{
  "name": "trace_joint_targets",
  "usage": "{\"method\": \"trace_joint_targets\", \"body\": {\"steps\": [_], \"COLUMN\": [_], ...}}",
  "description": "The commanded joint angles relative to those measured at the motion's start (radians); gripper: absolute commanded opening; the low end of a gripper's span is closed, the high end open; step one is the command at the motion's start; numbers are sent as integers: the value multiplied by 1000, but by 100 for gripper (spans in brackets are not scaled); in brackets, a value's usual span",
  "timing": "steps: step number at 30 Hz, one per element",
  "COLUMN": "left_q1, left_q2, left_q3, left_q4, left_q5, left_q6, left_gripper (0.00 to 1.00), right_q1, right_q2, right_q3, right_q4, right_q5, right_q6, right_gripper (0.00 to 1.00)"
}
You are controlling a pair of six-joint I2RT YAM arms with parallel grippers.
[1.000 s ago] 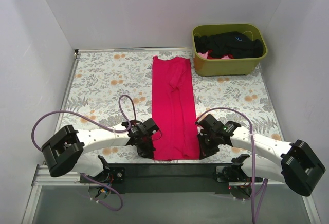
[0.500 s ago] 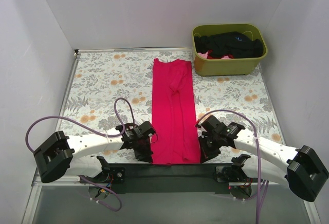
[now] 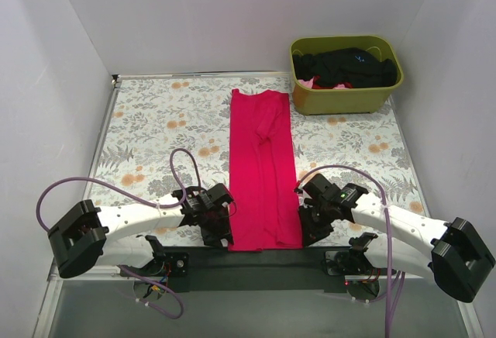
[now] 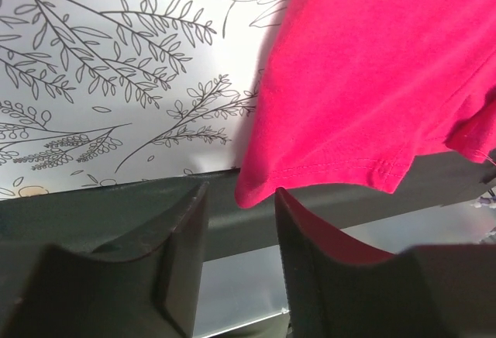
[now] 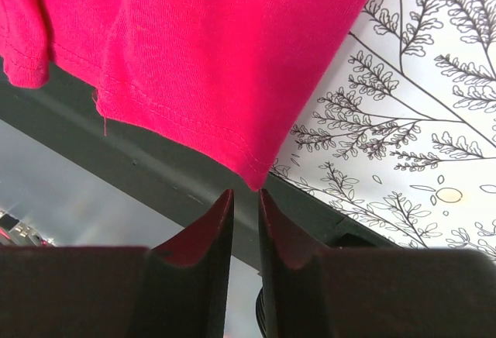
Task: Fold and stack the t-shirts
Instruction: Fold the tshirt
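Red t-shirt (image 3: 261,167) lies flat on the floral table (image 3: 155,121), folded into a long narrow strip that runs from the far centre to the near edge. The hem end reaches onto the black front rail (image 3: 256,259).

Left gripper (image 4: 242,191) is at the near-left hem corner. Fingers are part-open with a clear gap and nothing between them; the cloth corner sits just past the tips (not pinched).

Right gripper (image 5: 246,193) is at the near-right hem corner. Fingers are only a narrow slit apart and empty; the tip of the cloth corner is just beyond the slit, not clamped.

Both arms are low over the near table edge, one on each side of the strip.

Green bin (image 3: 341,99) is at the far right corner, near the shirt's collar end but apart from it. Black t-shirts (image 3: 349,65) are piled inside, with a bit of pink cloth (image 3: 322,84) showing under them.
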Motion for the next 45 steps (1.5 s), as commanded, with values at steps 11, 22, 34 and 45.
{"method": "trace_joint_targets", "body": {"steps": [11,22,34,45], "left_q1": [-6,-7,-7,-22], "left_q2": [20,138,86,-121], "left_q3": [13,63,37,-58], "left_q4": [36,73,62,45], "left_q5": [12,14,43,224], "left_q6": [-5,21,18,40], "left_gripper": [48,35,0,0], "right_q1": [1,1,1,23], "right_q2": [-6,29,35,-71], "right_q3": [29,-35,-42,-25], "right_q4": [-9,133,104,-55], "right_q5": [60,39,-12,-119], "right_q6": [20,78,46,4], "right_gripper": [38,34,1,1]}}
